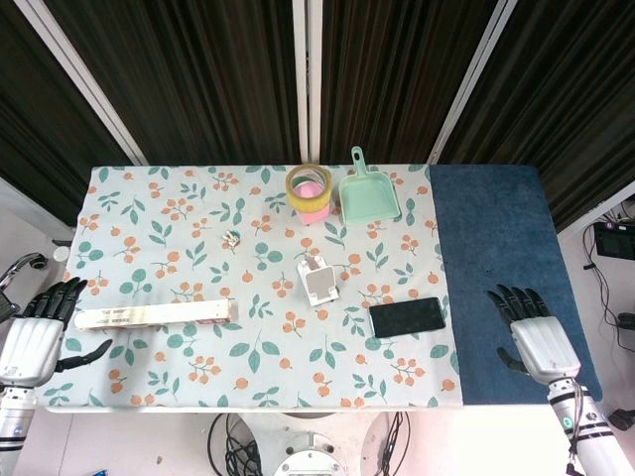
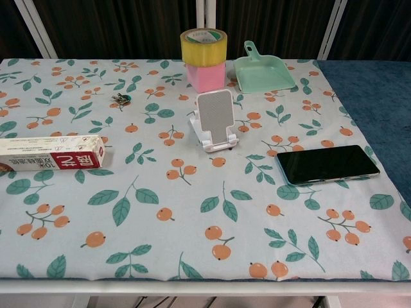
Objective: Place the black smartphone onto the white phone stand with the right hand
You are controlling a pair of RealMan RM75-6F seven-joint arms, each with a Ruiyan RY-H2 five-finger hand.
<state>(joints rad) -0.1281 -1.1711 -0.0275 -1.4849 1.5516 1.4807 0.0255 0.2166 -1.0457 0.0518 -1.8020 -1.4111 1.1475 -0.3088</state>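
Note:
The black smartphone lies flat, screen up, on the floral cloth, right of centre. The white phone stand stands upright just left of and behind it, with nothing on it. My right hand hovers over the blue cloth near the table's front right, fingers spread and holding nothing, about a hand's width right of the phone. My left hand hangs off the table's left edge, fingers apart and holding nothing. Neither hand shows in the chest view.
A long red-and-white box lies at the left. At the back stand a yellow tape roll on a pink block and a mint dustpan. A small key bunch lies left of centre.

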